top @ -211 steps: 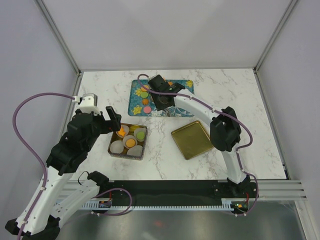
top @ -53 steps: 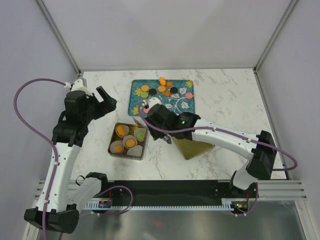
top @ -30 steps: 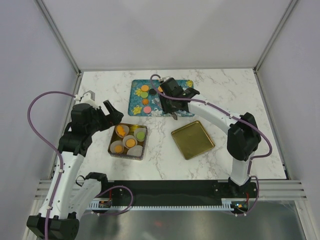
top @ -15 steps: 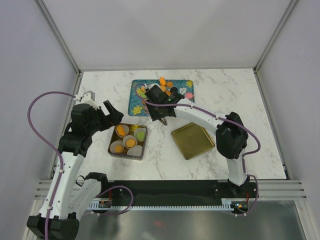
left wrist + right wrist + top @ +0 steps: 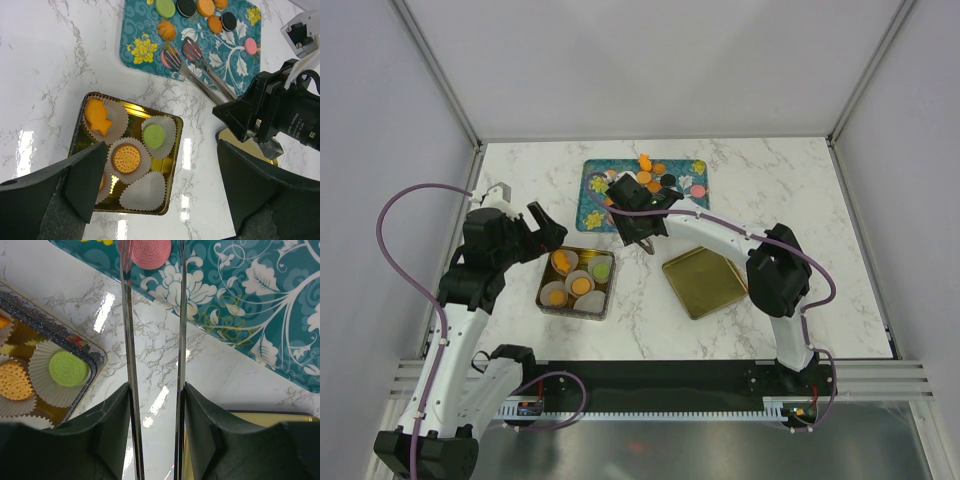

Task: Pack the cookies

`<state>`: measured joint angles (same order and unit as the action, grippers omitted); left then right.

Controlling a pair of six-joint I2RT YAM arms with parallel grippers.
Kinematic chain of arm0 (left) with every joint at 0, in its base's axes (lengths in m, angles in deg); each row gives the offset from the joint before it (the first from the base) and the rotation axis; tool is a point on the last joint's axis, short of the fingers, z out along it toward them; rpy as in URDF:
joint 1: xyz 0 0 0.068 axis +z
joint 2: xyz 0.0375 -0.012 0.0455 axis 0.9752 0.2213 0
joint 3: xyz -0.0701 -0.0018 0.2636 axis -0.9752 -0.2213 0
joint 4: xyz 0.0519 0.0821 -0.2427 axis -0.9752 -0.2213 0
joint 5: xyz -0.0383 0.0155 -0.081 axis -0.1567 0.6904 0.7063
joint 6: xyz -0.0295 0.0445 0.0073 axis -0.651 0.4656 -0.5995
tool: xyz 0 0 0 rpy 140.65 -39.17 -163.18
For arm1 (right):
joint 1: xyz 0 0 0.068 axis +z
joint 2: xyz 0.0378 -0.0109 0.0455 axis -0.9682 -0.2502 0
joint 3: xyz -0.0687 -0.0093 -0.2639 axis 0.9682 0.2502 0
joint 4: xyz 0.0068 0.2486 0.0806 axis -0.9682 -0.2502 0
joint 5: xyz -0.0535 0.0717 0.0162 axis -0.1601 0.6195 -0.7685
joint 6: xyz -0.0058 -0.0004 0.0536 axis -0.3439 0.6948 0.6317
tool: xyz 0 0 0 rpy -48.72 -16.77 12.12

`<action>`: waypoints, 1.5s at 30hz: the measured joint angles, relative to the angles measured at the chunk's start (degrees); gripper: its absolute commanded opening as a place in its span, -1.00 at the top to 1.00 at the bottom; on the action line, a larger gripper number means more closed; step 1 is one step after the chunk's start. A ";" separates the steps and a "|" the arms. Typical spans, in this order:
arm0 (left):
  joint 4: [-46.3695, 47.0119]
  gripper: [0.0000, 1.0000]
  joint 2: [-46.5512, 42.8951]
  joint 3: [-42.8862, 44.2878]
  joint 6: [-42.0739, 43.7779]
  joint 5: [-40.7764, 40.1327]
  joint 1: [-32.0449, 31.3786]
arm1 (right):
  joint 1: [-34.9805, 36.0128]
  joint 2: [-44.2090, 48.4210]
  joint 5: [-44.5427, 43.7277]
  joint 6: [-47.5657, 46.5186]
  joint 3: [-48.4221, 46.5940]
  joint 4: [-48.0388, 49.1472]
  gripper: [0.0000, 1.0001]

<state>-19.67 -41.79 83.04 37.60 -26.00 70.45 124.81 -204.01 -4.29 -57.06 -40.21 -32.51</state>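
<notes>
My right gripper (image 5: 155, 430) is shut on metal tongs (image 5: 126, 340). The tong tips straddle a pink cookie (image 5: 150, 252) on the teal floral tray (image 5: 240, 300). In the top view this gripper (image 5: 642, 232) is at the tray's near edge. More cookies lie on the tray: green (image 5: 165, 7), black (image 5: 186, 6), orange (image 5: 205, 6), pink (image 5: 250, 46). The gold box (image 5: 176, 150) holds paper cups with a fish-shaped orange cookie (image 5: 97, 117), a round orange one (image 5: 125, 157) and a green one (image 5: 154, 136). My left gripper (image 5: 162, 170) is open above the box.
An empty paper cup (image 5: 145, 190) sits at the box's near right. The gold lid (image 5: 705, 280) lies upturned right of the box (image 5: 576, 283). The tray (image 5: 692, 212) is at the back middle. Frame posts and walls stand around the marble table (image 5: 800, 190).
The right gripper carried the tongs from beside the box back to the tray, then shifted left over it. In the last half second it barely moved. The left arm came down a little, then stayed still.
</notes>
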 measured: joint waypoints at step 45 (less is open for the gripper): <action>0.15 -0.98 0.07 -0.66 0.00 0.00 0.00 | 1.22 -0.24 -0.55 -0.04 0.00 -0.07 0.05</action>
<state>-19.52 -41.73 82.38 37.60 -26.00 70.45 126.04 -204.25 -4.84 -57.11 -40.21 -32.58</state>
